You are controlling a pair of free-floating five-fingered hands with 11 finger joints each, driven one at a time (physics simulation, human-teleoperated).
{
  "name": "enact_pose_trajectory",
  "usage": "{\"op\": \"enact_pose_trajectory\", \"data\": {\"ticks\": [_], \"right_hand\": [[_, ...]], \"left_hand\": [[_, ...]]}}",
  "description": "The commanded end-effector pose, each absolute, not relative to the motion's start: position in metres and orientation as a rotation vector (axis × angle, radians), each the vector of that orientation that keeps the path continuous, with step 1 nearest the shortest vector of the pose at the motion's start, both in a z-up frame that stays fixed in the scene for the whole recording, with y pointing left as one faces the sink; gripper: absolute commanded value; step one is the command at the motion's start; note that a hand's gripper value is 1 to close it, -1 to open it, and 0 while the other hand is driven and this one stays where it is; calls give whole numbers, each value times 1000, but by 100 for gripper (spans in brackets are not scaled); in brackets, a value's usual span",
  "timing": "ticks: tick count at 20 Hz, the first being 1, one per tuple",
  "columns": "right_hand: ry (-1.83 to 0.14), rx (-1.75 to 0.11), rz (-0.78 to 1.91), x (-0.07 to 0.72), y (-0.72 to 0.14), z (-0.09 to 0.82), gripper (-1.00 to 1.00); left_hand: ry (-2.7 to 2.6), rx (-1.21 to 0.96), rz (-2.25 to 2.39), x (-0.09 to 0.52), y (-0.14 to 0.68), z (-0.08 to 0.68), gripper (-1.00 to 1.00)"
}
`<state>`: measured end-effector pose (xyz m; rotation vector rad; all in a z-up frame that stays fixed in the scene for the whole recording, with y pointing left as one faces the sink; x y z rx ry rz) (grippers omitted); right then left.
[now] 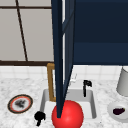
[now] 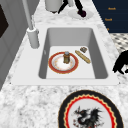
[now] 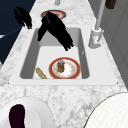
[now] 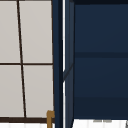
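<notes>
In the front view, at the far left, a round plate with a dark drawing (image 1: 20,103) lies on the marble tabletop (image 1: 15,85). Just to its right, low in the frame near the front left corner of the sink (image 1: 93,105), the left robot hand (image 1: 39,116) hangs in the air; I cannot tell how its fingers stand. In the lower middle, a big red ball (image 1: 68,114) covers the front part of the sink, and a dark blue cabinet door (image 1: 61,50) stands open above it, edge toward the camera. Right of the door, the right robot hand (image 1: 86,86) hovers over the back of the sink with its fingers pointing down, rather straight, and it holds nothing. In the right side view this same robot hand (image 3: 56,28) is above the sink, higher in the frame than a red-rimmed plate (image 3: 65,68) on the sink floor, apart from it. A small brown jar (image 3: 60,65) stands upright on this plate, and a bread stick (image 3: 41,73) lies at the left of the plate. At the right edge of the front view, a white plate (image 1: 111,110) with a dark eggplant (image 1: 118,110) rests on the tabletop, below a gray pot (image 1: 123,81).
</notes>
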<state>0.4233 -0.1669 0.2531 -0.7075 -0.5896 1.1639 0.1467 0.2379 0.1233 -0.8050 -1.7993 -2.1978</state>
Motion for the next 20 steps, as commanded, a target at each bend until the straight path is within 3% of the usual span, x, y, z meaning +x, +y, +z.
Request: {"op": "enact_pose_trajectory", "data": {"ticks": [1,20], "right_hand": [[-614,-679,1179,402,-186,248,-100],[-661,-600,1192,303,-274,242,-100]], "left_hand": [[-1799,-805,-2198,147,238,123,0],[-1799,-805,-2198,147,238,123,0]]}}
